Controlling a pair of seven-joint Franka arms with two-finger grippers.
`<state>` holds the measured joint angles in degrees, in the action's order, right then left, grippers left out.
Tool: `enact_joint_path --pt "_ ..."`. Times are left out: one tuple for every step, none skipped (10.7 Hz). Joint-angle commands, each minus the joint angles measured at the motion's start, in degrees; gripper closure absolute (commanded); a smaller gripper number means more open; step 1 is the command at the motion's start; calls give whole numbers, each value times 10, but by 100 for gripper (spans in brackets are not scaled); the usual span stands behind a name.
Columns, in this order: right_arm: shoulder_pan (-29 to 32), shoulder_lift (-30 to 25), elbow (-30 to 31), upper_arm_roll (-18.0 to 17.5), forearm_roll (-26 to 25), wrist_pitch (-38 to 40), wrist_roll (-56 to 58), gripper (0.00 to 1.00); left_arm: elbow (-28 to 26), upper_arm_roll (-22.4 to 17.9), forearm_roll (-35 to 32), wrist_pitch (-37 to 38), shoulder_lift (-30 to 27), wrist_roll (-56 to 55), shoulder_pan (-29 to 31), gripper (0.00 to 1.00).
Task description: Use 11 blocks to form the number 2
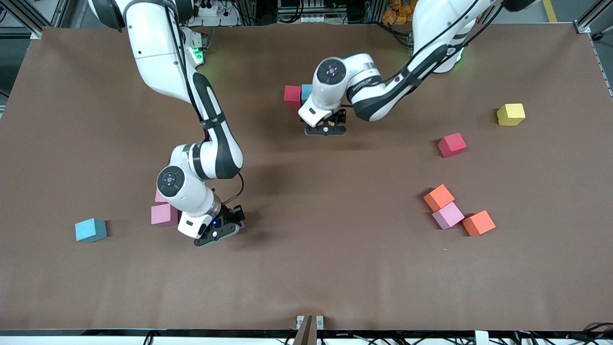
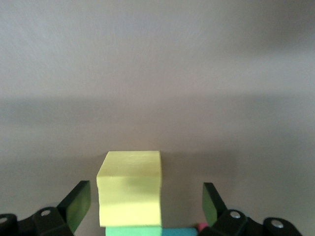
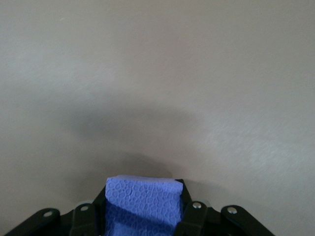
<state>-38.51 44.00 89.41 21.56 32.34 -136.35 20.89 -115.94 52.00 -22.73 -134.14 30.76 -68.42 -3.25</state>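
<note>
Right gripper (lower left of the frame) clamps a purple block; left gripper fingers stand wide around a yellow block.

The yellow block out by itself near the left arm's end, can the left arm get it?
Probably yes. The yellow block sits alone on bare table with nothing around it, and the left gripper is open, with another yellow block between its fingers, ungripped.

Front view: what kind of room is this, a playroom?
More likely a robot lab: two white arms bolted at a brown table, cables and metal framing along its edge, foam blocks for practice.
</note>
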Motion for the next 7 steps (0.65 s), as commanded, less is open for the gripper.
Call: enact_joint_path --pt "-27 -57 65 -2 7 14 6 79 4 106 19 55 -42 -4 151 0" --pt "-52 -79 89 -2 4 14 6 79 20 143 19 90 -40 -1 209 0" --pt "-82 -101 116 -1 1 14 8 79 33 152 19 113 -40 -1 247 0" --pt "-118 -117 134 -1 -5 14 26 79 42 157 19 126 -40 6 272 0" --pt "-154 -132 150 0 -10 14 47 79 49 156 19 131 -37 25 295 0" --pt "-180 -145 166 -1 -12 14 82 79 50 155 19 137 -37 55 323 0" --pt "-202 -159 182 -2 -13 14 143 79 49 153 19 138 -34 84 359 0"
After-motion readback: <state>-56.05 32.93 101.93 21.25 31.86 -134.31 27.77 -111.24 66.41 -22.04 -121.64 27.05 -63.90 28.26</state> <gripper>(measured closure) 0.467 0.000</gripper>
